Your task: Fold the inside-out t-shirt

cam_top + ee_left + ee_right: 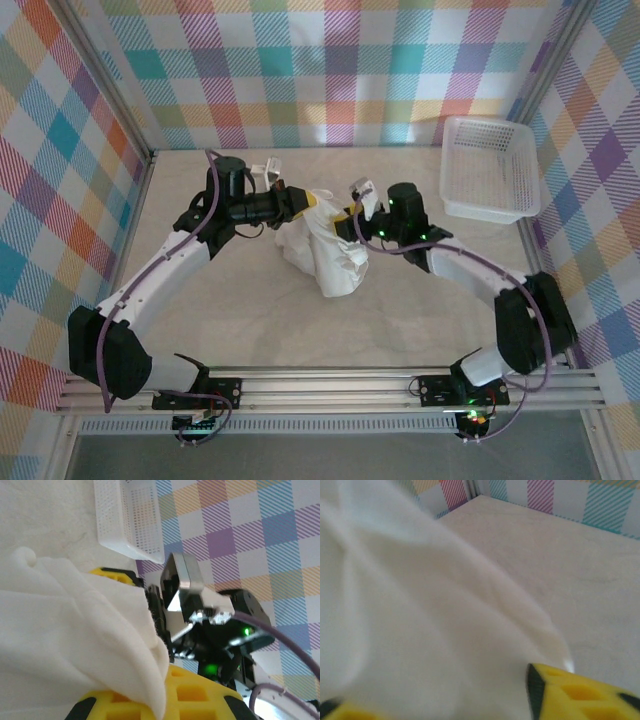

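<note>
The inside-out t-shirt (pixel 325 245) sits near the middle of the table (pixel 250 320), a little toward the far edge, bunched into a rumpled white heap. Its top part is lifted between the two grippers, and the rest hangs down and trails toward the near edge.

The left gripper (pixel 300 203) reaches in from the left and meets the raised cloth at its left side. Its jaws are pressed together on a fold of the t-shirt. In the left wrist view the white cloth (pixel 75 645) drapes over the yellow fingers (pixel 195 697) at the bottom of the picture.

The right gripper (pixel 352 212) comes in from the right and touches the same raised part of the shirt on its right side. In the right wrist view the cloth (pixel 420 605) lies blurred across the gap, with a yellow finger (pixel 580 692) at the lower right and a sliver of another at the lower left. These jaws are closing but do not pinch the cloth yet; they merely stand around it.

A white plastic mesh basket (pixel 446 160) stands at the far right corner of the table, well apart from the shirt. The left wrist view shows it (pixel 130 525) too. Plaid walls (pixel 330 60) enclose the table at the far edge and both sides.
</note>
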